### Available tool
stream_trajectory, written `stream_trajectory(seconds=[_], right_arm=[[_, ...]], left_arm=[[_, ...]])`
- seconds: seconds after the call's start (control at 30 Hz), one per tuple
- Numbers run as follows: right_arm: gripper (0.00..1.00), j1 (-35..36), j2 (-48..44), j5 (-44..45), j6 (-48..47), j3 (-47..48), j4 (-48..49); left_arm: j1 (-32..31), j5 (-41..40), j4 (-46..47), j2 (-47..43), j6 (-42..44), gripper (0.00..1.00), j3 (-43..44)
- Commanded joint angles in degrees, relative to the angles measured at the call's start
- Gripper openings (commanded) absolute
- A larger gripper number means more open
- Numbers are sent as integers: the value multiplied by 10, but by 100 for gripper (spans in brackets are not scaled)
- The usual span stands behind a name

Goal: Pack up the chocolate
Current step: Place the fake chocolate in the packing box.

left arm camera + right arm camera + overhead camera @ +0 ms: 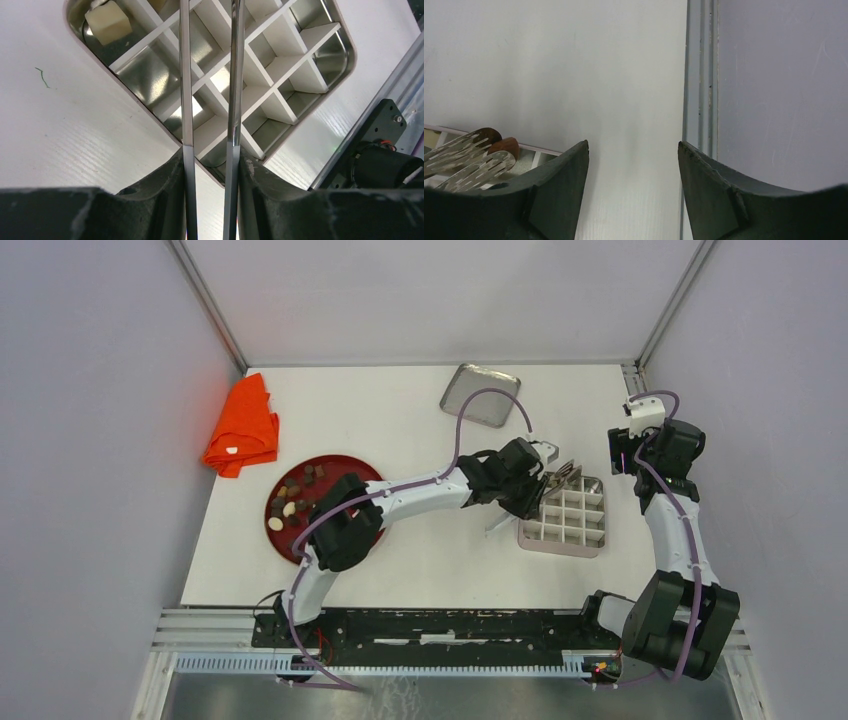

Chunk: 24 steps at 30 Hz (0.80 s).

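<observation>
Chocolate pieces are seen on the red plate, frame left of the tongs clamped in the left gripper over the tray; right gripper is held apart.

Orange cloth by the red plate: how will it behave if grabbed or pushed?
The orange cloth lies in loose folds, so probably floppy; it would drape from a pinch. Looks like thin fabric, likely light. Pushed, it may bunch rather than slide whole.
</observation>
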Motion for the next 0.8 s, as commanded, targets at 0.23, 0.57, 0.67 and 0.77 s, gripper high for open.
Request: stream_trajectory(seconds=[0.23, 0.57, 0.67, 0.77], right_arm=[[71, -2, -2, -2, -4, -3, 17], [71, -2, -4, -4, -6, -3, 17], [71, -2, -4, -4, -7, -3, 17], [71, -2, -4, -4, -7, -3, 17]], left_arm=[[-5, -10, -4, 14, 36, 14, 58], [-8, -9, -20, 21, 38, 31, 69], [-9, -10, -27, 24, 41, 33, 76], [-9, -11, -30, 25, 42, 36, 82]])
